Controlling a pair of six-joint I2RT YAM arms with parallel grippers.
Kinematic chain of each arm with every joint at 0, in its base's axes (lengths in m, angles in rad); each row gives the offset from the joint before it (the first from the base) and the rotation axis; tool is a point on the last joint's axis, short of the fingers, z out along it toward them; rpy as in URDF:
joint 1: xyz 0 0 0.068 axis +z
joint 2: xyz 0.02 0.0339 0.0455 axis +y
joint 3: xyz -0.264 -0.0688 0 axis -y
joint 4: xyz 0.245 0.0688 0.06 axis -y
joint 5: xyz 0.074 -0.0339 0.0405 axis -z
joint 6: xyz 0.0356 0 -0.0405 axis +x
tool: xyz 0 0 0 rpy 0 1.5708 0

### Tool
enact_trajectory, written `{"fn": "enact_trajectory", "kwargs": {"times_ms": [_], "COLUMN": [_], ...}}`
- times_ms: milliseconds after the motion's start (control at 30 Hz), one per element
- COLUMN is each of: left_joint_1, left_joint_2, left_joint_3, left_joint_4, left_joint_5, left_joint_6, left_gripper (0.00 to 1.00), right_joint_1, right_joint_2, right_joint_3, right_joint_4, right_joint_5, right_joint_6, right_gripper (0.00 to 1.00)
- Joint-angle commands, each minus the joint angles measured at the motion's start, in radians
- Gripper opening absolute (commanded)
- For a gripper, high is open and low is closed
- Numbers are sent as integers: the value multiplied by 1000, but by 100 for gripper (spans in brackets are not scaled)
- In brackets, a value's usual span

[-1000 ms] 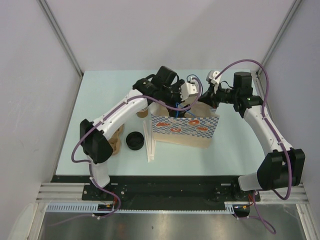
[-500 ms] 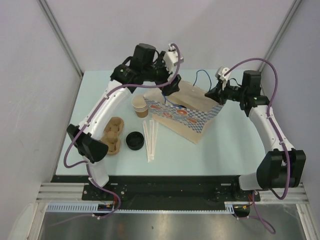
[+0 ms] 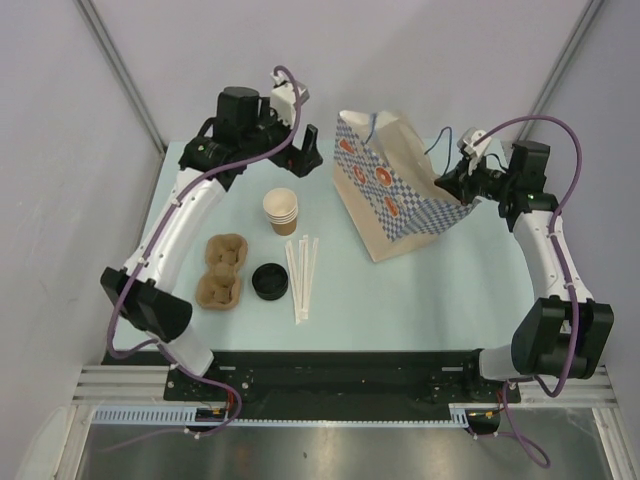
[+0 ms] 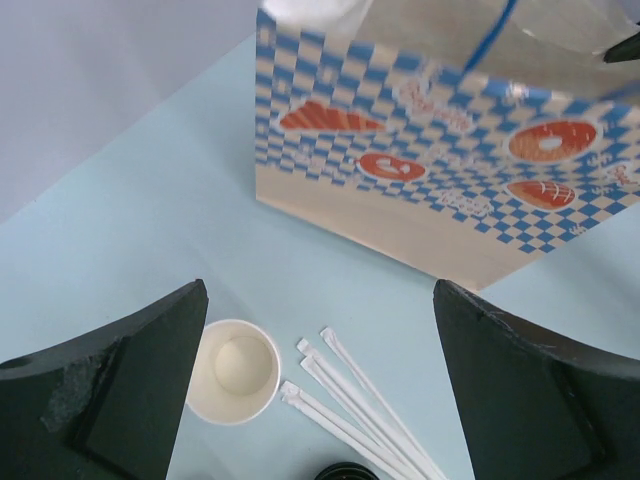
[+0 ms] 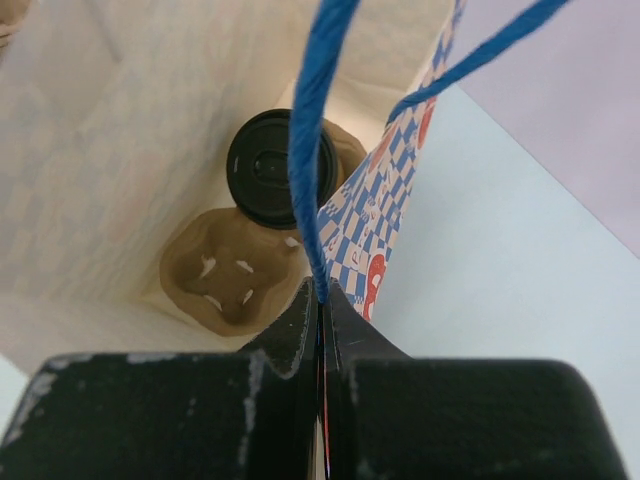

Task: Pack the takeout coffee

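Observation:
The takeout coffee (image 5: 262,170), a cup under a round black lid, sits inside the checkered paper bag (image 3: 395,195) in one well of a brown cup carrier (image 5: 228,272). The top view does not show it, since the bag's walls hide it. My right gripper (image 5: 322,298) is shut on the bag's rim where the blue handle (image 5: 310,120) joins, and it holds the bag tilted at the table's right (image 3: 441,188). My left gripper (image 3: 305,152) hangs open and empty at the back left, above a stack of lidless cups (image 4: 235,371), with its fingers (image 4: 110,395) wide apart.
A stack of paper cups (image 3: 281,211), several wrapped straws (image 3: 302,275), a loose black lid (image 3: 268,281) and a second brown carrier (image 3: 222,271) lie on the pale table (image 3: 450,290) left of the bag. Grey walls close in the back and sides.
My left gripper has risen away from the bag and swung back and a little to the left. The right gripper has drawn the bag rightward and tipped it up.

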Motion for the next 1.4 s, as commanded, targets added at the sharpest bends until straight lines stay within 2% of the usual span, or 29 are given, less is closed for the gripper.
{"fn": "enact_trajectory", "kwargs": {"times_ms": [0, 233, 367, 567, 967, 1167, 1367], "left_joint_1": [40, 51, 49, 49, 45, 26, 13], "left_joint_2": [-99, -137, -197, -246, -283, -310, -362], "left_joint_3": [-80, -172, -329, -475, -586, -670, -796], "left_joint_4": [129, 115, 133, 172, 161, 152, 179], "left_joint_5": [11, 28, 37, 27, -6, -39, -3], "left_joint_6": [-79, -60, -68, -80, -51, -10, -11], "left_gripper": [100, 97, 94, 92, 91, 88, 81], "right_joint_1": [-14, -13, -2, 61, 170, 193, 214], "right_joint_2": [1, -15, -24, -33, -1, 2, 4], "right_joint_3": [2, 12, 15, 16, 58, 64, 75], "right_joint_4": [3, 6, 44, 118, 193, 218, 242], "right_joint_5": [19, 53, 117, 214, 366, 403, 424], "right_joint_6": [17, 46, 117, 204, 255, 281, 301], "right_gripper": [0, 0, 0, 0, 0, 21, 41]}}
